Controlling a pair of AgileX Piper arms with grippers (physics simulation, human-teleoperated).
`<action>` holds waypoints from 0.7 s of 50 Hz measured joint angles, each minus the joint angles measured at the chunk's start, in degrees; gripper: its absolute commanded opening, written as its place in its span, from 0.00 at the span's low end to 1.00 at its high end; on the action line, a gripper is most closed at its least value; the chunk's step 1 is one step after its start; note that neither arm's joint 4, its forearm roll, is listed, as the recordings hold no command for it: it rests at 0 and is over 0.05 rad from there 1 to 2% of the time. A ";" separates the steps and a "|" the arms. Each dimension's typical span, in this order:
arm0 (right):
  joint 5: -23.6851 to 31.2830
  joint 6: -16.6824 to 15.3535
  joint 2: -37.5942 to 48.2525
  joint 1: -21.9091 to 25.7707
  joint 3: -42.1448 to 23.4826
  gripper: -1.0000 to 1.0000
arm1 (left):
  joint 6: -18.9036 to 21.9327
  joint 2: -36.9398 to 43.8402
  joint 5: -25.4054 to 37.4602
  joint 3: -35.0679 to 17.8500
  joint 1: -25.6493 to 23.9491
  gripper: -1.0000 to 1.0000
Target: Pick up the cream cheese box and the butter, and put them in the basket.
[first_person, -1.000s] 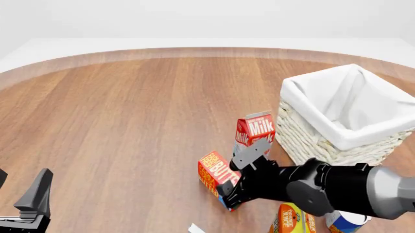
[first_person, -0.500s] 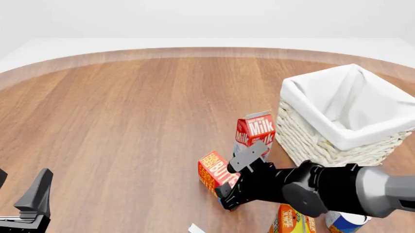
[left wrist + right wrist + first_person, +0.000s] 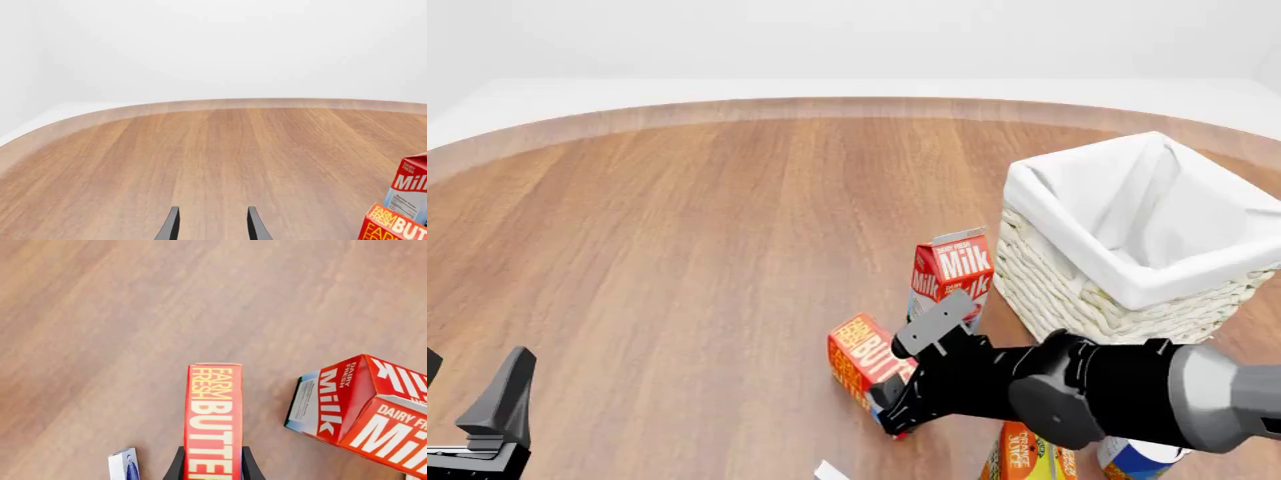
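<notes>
Red-and-orange butter (image 3: 861, 362) is clamped between the right fingers (image 3: 211, 463) on the desk (image 3: 694, 250), just beside the milk carton (image 3: 952, 272); the left fingers (image 3: 211, 225) are held apart, empty.

The butter (image 3: 857, 358) is sitting on the surface (image 3: 694, 250) just near-left of the milk carton (image 3: 952, 275). The basket (image 3: 1174, 285) is standing right of the milk carton, close beside it. The juice carton (image 3: 1021, 455) is lying nearer, right of the butter.
</notes>
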 measured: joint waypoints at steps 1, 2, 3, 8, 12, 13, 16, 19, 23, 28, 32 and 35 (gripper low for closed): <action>0.19 -0.04 -0.16 0.06 -0.08 0.00 | 0.00 0.00 0.00 0.00 0.00 1.00; 0.44 -0.11 -0.37 0.12 -0.18 0.00 | 0.00 0.00 0.00 0.00 0.00 1.00; 0.70 -0.19 -0.60 0.17 -0.31 0.00 | 0.00 0.00 0.00 0.00 0.00 1.00; 2.04 -0.64 -1.99 0.42 -1.10 0.00 | 0.00 0.00 0.00 0.00 0.00 1.00; 3.00 -1.01 -3.18 0.69 -1.61 0.00 | 0.00 0.00 0.00 0.00 0.00 1.00; 3.31 -1.13 -3.58 0.78 -1.76 0.00 | 0.00 0.00 0.00 0.00 0.00 1.00; 4.24 -1.46 -4.87 1.01 -2.25 0.00 | 0.00 0.00 0.00 0.00 0.00 1.00; 5.31 -1.70 -6.41 1.30 -2.83 0.00 | 0.00 0.00 0.00 0.00 0.00 1.00; 7.09 -1.97 -8.89 1.72 -3.55 0.00 | 0.00 0.00 0.00 0.00 0.00 1.00; 9.09 -2.12 -12.03 2.14 -4.38 0.00 | 0.00 0.00 0.00 0.00 0.00 1.00; 10.75 -2.37 -14.84 2.60 -5.23 0.00 | 0.00 0.00 0.00 0.00 0.00 1.00; 12.00 -2.61 -17.12 3.04 -6.06 0.00 | 0.00 0.00 0.00 0.00 0.00 1.00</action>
